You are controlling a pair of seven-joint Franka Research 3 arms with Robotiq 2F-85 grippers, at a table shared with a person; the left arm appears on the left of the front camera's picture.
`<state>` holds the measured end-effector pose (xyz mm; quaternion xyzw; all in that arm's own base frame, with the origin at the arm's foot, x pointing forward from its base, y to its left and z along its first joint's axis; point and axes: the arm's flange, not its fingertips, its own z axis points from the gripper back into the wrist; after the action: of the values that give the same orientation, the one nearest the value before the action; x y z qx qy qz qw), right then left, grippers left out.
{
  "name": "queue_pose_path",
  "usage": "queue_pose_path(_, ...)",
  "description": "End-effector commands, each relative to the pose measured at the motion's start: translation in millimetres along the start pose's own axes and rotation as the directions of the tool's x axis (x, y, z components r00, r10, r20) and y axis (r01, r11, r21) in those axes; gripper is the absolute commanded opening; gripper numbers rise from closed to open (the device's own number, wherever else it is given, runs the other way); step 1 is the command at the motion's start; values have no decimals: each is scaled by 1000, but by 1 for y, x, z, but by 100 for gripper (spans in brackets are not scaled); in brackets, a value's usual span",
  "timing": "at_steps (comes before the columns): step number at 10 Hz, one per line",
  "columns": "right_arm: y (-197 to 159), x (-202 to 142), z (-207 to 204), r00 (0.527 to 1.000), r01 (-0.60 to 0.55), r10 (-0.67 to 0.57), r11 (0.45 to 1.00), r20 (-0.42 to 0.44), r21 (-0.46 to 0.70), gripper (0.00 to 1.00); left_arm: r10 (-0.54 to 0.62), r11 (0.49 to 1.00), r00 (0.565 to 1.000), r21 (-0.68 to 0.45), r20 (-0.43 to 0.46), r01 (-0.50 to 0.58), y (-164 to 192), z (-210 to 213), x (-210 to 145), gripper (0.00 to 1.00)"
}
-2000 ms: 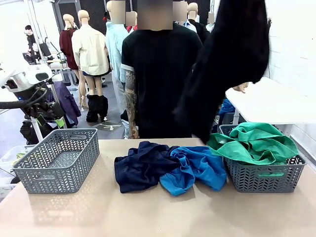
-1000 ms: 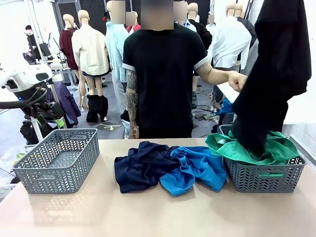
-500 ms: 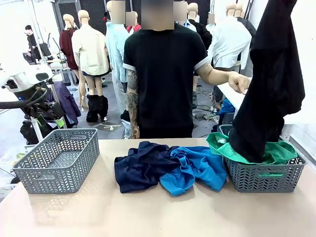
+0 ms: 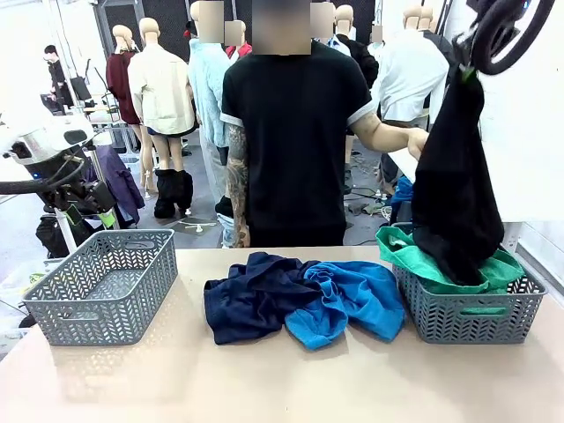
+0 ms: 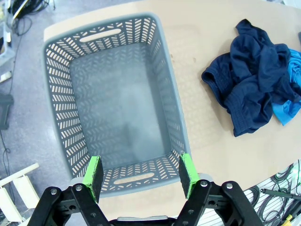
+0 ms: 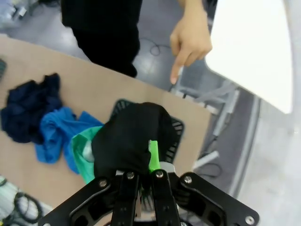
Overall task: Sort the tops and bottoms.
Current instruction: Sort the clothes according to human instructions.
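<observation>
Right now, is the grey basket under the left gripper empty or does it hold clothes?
Empty. The left wrist view looks straight into the basket and its bare floor shows; no cloth lies inside.

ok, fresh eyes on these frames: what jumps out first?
The black garment hangs from the shut right gripper, high at the right, its lower end on the emerald green garment in the right basket. Then the navy garment and bright blue garment heaped together mid-table, in front of the person.
</observation>
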<state>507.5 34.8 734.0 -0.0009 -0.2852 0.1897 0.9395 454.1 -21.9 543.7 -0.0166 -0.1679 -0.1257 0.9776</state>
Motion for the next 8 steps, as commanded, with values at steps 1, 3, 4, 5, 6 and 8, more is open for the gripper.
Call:
queue_pose_path(1,15,-39,-34,996,68,-69,998,51,16,0,1,1000,1000,-2,-9,-1,2,3,1,83)
queue_pose_path(3,30,-70,-86,993,118,-118,993,26,-11,0,1,1000,1000,-2,-9,-1,2,3,1,83)
queue_pose_path(4,31,-81,-107,991,135,-135,989,-3,-66,0,1,1000,1000,-2,-9,-1,2,3,1,83)
queue_pose_path(5,32,-92,-121,989,128,-132,990,-68,-55,0,1,1000,1000,-2,-9,-1,2,3,1,83)
queue_pose_path(6,33,-98,-131,981,136,-151,983,-120,-123,0,1,1000,1000,-2,-9,-1,2,3,1,83)
queue_pose_path(8,23,-100,-133,972,182,-199,974,-129,-133,21,1,1000,1000,-2,-9,-1,2,3,1,83)
